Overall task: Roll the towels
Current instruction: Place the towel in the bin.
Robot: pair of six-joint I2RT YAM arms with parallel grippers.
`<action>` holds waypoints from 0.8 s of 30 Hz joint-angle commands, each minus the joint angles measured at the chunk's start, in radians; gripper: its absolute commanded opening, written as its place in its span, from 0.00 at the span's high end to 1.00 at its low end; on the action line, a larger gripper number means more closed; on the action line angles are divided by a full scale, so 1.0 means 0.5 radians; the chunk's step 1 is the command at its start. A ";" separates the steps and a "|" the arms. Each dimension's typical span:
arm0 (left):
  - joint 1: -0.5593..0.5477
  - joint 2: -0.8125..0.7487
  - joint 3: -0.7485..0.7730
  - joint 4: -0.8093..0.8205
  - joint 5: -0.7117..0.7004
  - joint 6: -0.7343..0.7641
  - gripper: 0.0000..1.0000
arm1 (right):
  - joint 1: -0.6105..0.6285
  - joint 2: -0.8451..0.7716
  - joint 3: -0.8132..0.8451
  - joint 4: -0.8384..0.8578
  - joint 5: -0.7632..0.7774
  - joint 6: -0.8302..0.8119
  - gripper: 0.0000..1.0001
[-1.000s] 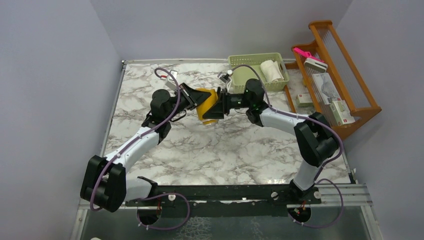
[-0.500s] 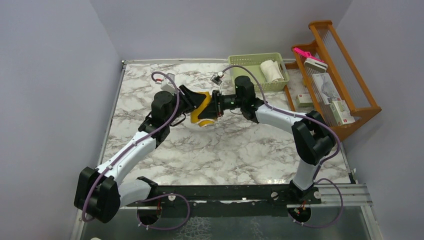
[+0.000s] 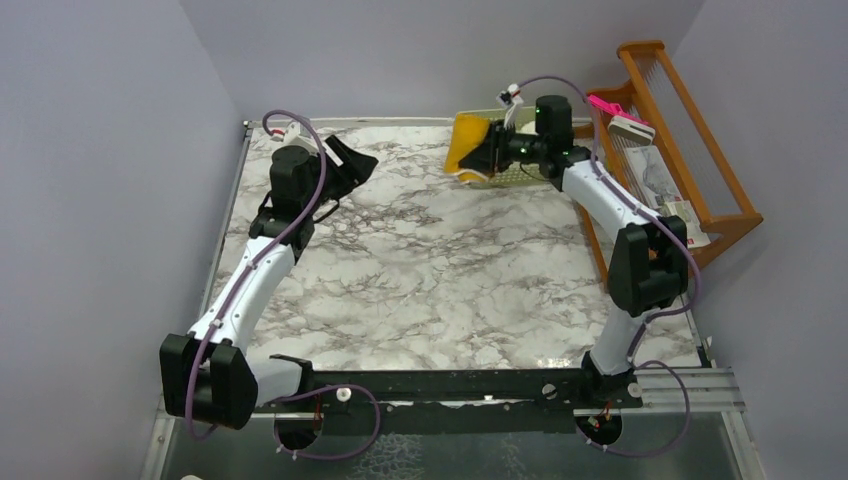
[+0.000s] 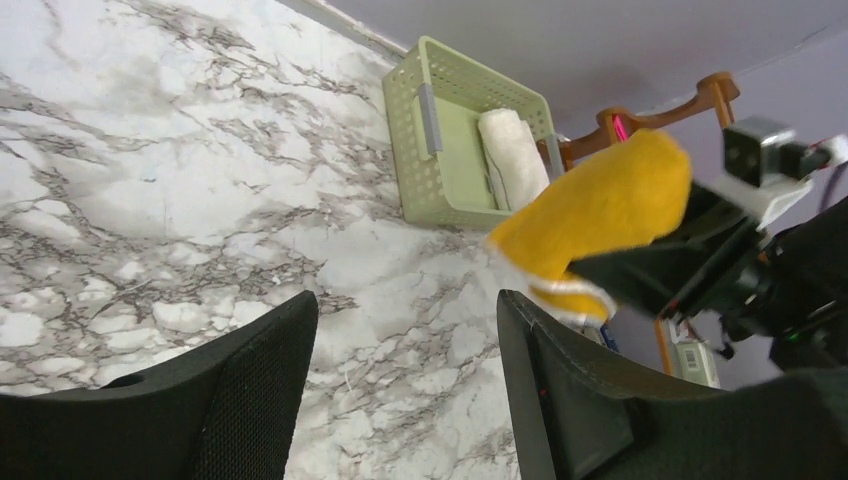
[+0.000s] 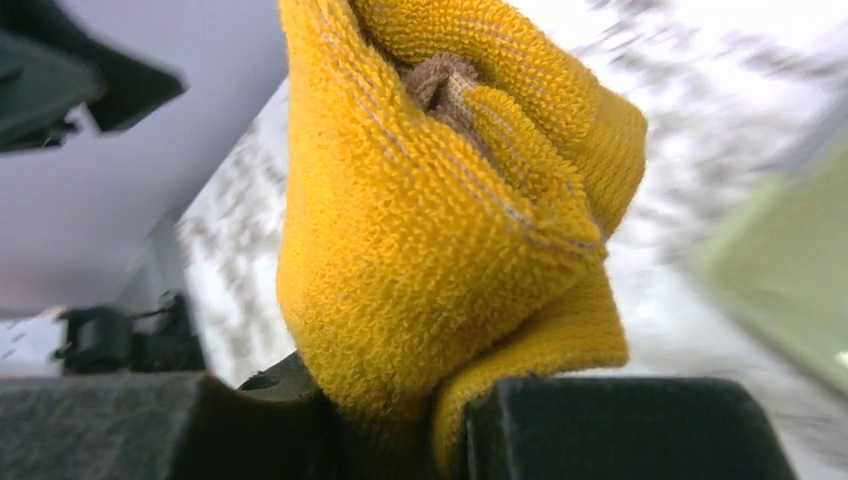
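The mustard-yellow towel (image 3: 467, 146) is a rolled bundle held in the air, with my right gripper (image 3: 490, 155) shut on it at the near left corner of the pale green basket (image 4: 440, 150). In the right wrist view the yellow towel (image 5: 440, 220) fills the frame, pinched between the right gripper (image 5: 440, 420) pads. The left wrist view shows the yellow towel (image 4: 600, 215) from the side. The cream-white towel (image 4: 512, 160) lies rolled inside the basket. My left gripper (image 3: 358, 162) stands open and empty over the back left of the marble table, apart from the towel; the left gripper (image 4: 405, 330) has only marble between its fingers.
A wooden rack (image 3: 690, 150) stands along the right edge of the table, holding small boxes (image 3: 685, 225) and a pink brush (image 3: 605, 105). The basket sits at the back right corner, against the rack. Lilac-grey walls close in the table on three sides.
The left gripper opened, let go of the yellow towel and drew back to the left. The right arm carried the towel from the table's middle to the back right, by the basket.
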 commanded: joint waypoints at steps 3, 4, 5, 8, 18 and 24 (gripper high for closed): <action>0.075 -0.086 0.043 -0.160 0.225 0.107 0.32 | -0.179 0.295 0.722 -0.734 0.609 -0.490 1.00; 0.079 -0.086 0.039 -0.177 0.239 0.115 0.32 | -0.187 0.369 0.884 -0.857 0.750 -0.563 1.00; 0.082 -0.086 0.032 -0.186 0.257 0.123 0.32 | -0.192 0.458 1.045 -0.972 0.881 -0.623 0.99; 0.089 -0.075 0.013 -0.211 0.306 0.137 0.32 | -0.213 0.700 1.415 -1.214 1.216 -0.731 0.99; 0.099 -0.071 -0.027 -0.350 0.378 0.225 0.32 | -0.313 1.182 1.940 -1.422 1.707 -0.866 0.99; 0.102 -0.042 -0.080 -0.372 0.407 0.239 0.32 | -0.341 1.249 1.887 -1.442 1.907 -0.974 0.99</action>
